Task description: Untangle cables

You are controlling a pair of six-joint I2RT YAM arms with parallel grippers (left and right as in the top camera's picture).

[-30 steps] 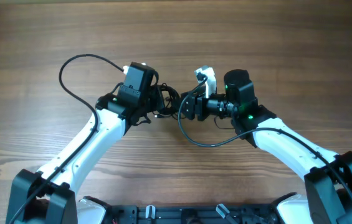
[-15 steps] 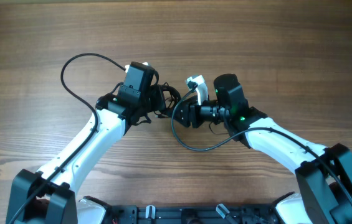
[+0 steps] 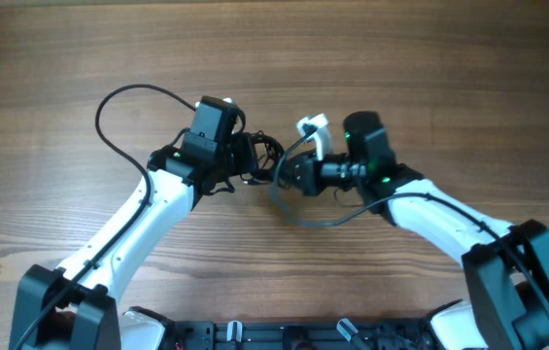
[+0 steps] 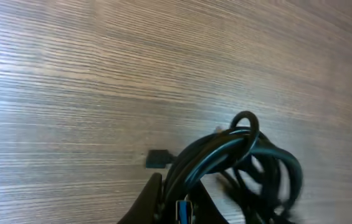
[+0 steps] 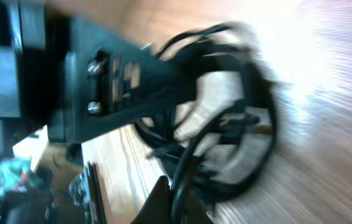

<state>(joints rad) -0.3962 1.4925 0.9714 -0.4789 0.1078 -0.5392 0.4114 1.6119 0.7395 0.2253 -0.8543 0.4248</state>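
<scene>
The cables (image 3: 262, 156) form a small knotted bundle of thin black cords held up between my two grippers at the middle of the table. My left gripper (image 3: 248, 158) is shut on the bundle's left side. In the left wrist view its fingers (image 4: 155, 198) pinch several cords (image 4: 225, 152) and a blue plug (image 4: 185, 211), and one small plug end (image 4: 158, 160) shows beside them. My right gripper (image 3: 284, 175) is shut on a cord at the bundle's right side. The blurred right wrist view shows that cord (image 5: 185, 171) running between the fingers (image 5: 159, 198), with loops (image 5: 250, 124) beyond.
A thick black arm cable (image 3: 109, 107) arcs out to the left of the left arm, and another (image 3: 308, 219) sags under the right wrist. The left gripper's black body (image 5: 101, 81) fills the left part of the right wrist view. The robot base (image 3: 284, 335) lines the near edge of the wooden table (image 3: 429, 58).
My right gripper stayed beside the bundle and went from open to shut on a cord. The left gripper stayed shut on the bundle and barely moved.
</scene>
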